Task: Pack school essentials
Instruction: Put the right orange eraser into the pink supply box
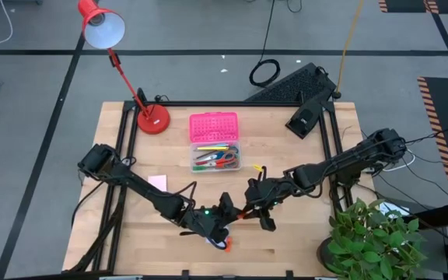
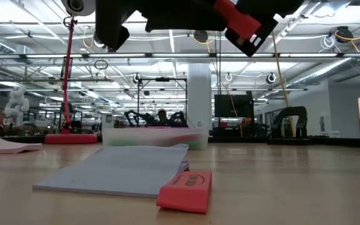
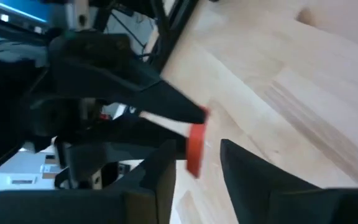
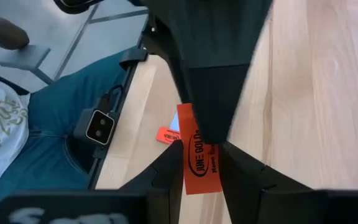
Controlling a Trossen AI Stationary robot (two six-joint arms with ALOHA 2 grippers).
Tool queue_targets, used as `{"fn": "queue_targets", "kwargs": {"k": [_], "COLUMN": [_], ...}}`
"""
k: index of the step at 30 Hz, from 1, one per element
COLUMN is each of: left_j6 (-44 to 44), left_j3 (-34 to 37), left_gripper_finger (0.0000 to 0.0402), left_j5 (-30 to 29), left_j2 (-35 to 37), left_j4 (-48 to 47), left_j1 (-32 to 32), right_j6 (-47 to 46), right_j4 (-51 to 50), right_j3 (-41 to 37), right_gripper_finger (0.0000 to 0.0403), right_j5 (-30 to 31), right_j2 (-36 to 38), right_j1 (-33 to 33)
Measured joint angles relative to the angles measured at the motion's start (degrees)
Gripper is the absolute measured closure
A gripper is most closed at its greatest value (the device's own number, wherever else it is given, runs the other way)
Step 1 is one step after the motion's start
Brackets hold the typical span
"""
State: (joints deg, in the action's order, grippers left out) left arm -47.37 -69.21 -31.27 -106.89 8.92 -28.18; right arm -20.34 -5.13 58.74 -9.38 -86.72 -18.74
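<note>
**Red eraser passing between 2 pincers, box waiting behind**

While both arms meet well above the front of the counter [image 1: 302, 241], the step in hand looks like a hand-over of 1 red eraser. The right pincer [image 4: 194, 163] is clenched on that eraser [image 4: 201, 167], its printed label showing between the 2 dark fingers. Just opposite, the left pincer [image 3: 197, 163] stands released, its fingers parted on either side of the same red block, not visibly pressing it.

A second red eraser [image 2: 185, 190] lies flat on the counter right below them, touching the edge of a pale note pad [image 2: 120, 170]. A pink note pad [image 1: 157, 182] sits near the left arm. Farther back, the clear box [image 1: 215, 156] holds scissors and pencils, its pink lid [image 1: 214, 127] lying open behind it, beside the red desk lamp [image 1: 152, 119].

Judged from this, the next move calls for 1 pincer to own the eraser firmly before the other lets go, then a carry back to the box.
</note>
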Motion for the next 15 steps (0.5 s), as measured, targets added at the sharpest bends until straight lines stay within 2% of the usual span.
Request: {"fn": "queue_targets", "kwargs": {"k": [15], "left_j6": [-0.97], "left_j3": [0.0], "left_gripper_finger": [0.0382], "left_j5": [0.87], "left_j2": [0.0], "left_j4": [0.32], "left_j1": [0.04], "right_j6": [0.44], "right_j4": [0.24], "right_j3": [-0.04], "right_gripper_finger": [0.0319], "right_j5": [-1.48], "right_j2": [0.0], "right_j1": [0.0]}}
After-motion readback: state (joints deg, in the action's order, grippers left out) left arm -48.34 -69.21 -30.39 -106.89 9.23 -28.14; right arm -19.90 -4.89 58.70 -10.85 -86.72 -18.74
